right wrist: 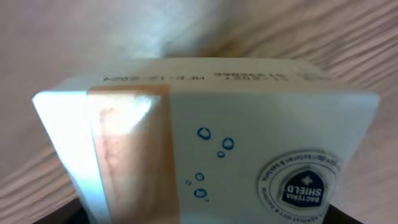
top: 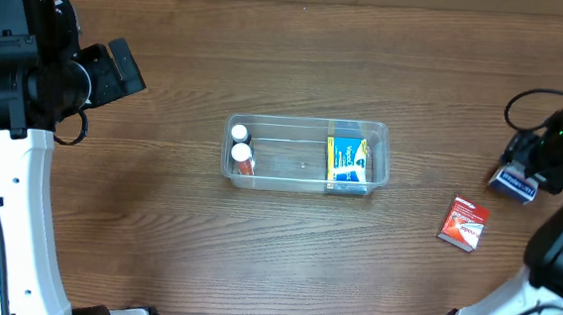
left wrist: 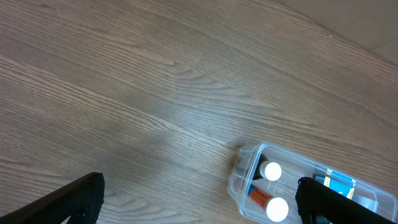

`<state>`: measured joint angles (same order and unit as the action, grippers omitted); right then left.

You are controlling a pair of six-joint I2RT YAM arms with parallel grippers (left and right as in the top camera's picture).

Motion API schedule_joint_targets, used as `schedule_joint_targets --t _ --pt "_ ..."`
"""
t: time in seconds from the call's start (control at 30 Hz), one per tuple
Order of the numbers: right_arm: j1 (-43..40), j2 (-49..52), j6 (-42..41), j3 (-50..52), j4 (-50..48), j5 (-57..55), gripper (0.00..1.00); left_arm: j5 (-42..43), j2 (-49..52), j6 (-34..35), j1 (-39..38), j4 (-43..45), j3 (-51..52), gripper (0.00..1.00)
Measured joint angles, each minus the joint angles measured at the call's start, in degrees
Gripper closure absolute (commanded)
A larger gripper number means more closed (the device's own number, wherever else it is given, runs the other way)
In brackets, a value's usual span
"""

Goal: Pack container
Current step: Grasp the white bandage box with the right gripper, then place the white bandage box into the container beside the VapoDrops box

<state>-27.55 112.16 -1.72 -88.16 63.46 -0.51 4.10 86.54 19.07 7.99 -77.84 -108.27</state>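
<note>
The clear plastic container [top: 309, 123] stands mid-table. It holds two white-capped bottles [top: 238, 133] [top: 242, 155] at its left end and a blue-and-yellow box [top: 348, 162] at its right end. My left gripper [top: 129, 64] is open and empty, raised at the far left; its wrist view [left wrist: 199, 205] shows the container's corner [left wrist: 239, 180] and both bottles [left wrist: 272, 171]. My right gripper [top: 524, 170] is at the far right, shut on a white box with blue print [top: 515, 184]. That box [right wrist: 236, 137] fills the right wrist view between the fingers [right wrist: 205, 218].
A small red-and-white box [top: 464, 224] lies flat on the wood table between the container and my right gripper. White arm bases stand at the front left and front right corners.
</note>
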Motion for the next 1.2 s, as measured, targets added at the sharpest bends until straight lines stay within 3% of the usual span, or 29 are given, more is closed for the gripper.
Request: schedule_joint_targets --t 0.17,0.27,0.43,0.63,0.87,1.2 --pt "9.0 -14.3 -0.2 -3.1 2.6 2.8 0.26 0.0 0.0 0.0 0.0 0.0 0.0 0.0" --pt "18.8 -20.0 -1.1 -3.3 4.0 3.6 0.26 0.0 0.0 0.0 0.0 0.0 0.0 0.0" --pt "37.5 -21.4 -7.1 -3.3 3.4 4.6 0.25 0.0 0.0 0.0 0.0 0.0 0.0 0.0" --pt "52.9 -21.0 -14.4 -3.3 -1.6 4.3 0.25 0.0 0.0 0.0 0.0 0.0 0.0 0.0" --pt "59.3 -14.2 -19.9 -3.3 -2.2 4.1 0.25 0.0 0.0 0.0 0.0 0.0 0.0 0.0" --pt "60.2 -3.0 -20.8 -3.3 -1.8 3.9 0.24 0.0 0.0 0.0 0.0 0.0 0.0 0.0"
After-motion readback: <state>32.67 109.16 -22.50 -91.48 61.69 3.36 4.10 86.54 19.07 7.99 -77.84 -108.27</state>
